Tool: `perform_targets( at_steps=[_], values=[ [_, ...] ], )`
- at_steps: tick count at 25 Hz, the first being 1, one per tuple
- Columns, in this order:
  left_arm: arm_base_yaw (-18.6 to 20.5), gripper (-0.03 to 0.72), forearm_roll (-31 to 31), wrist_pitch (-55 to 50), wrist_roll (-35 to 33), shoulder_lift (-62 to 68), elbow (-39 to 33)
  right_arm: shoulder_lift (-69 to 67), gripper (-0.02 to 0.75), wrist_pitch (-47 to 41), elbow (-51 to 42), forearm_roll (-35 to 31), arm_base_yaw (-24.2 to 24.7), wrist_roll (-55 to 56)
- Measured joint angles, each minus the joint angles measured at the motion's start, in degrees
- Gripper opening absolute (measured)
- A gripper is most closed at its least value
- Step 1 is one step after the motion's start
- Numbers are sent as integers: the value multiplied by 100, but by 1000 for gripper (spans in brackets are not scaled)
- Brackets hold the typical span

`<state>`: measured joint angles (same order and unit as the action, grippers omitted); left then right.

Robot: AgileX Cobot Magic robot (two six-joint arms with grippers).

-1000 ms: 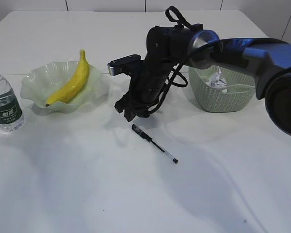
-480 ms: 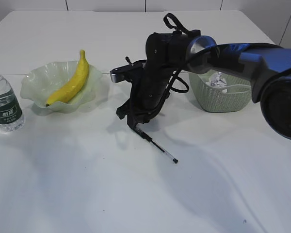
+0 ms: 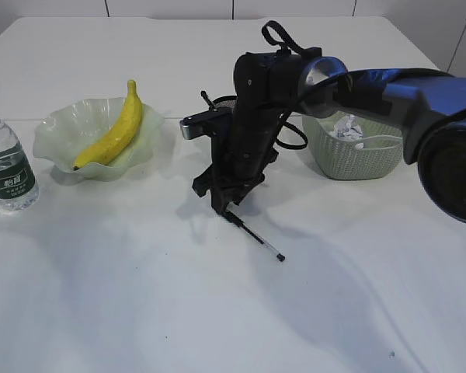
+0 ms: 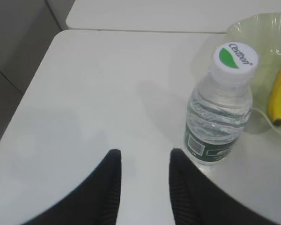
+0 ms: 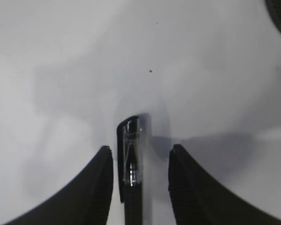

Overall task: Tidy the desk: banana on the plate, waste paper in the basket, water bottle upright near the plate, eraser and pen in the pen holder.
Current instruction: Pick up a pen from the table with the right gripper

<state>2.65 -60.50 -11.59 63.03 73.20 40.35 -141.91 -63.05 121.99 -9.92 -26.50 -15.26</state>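
Observation:
A black pen (image 3: 255, 237) lies on the white table. My right gripper (image 3: 221, 203) points down over its cap end. In the right wrist view the pen (image 5: 132, 159) lies between the open fingers of the gripper (image 5: 140, 152), nearer the left one, with gaps on both sides. The banana (image 3: 113, 132) rests on the pale green plate (image 3: 54, 136). The water bottle (image 3: 8, 167) stands upright left of the plate. Crumpled waste paper (image 3: 347, 128) sits in the green basket (image 3: 349, 155). My left gripper (image 4: 143, 157) is open and empty beside the bottle (image 4: 220, 112). The pen holder and eraser are hidden.
The right arm's dark bulk (image 3: 256, 116) stands between plate and basket. A thin dark rim (image 3: 217, 99) pokes out behind it; I cannot tell what it is. In the left wrist view the table's left edge (image 4: 33, 89) runs close by.
The right gripper has come down and a little to the right, from above the pen's cap end to straddling it. The pen, bottle, banana and basket have not moved.

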Motion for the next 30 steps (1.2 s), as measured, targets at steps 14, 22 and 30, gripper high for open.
perform_targets(
  at_steps=[14,22,30],
  values=[
    [0,236,0,0,0,0,0,0,301,-572,0,13,0,-59],
    [0,236,0,0,0,0,0,0,252,-659,0,13,0,-158],
    [0,236,0,0,0,0,0,0,237,-659,0,-86,0,-189]
  ],
)
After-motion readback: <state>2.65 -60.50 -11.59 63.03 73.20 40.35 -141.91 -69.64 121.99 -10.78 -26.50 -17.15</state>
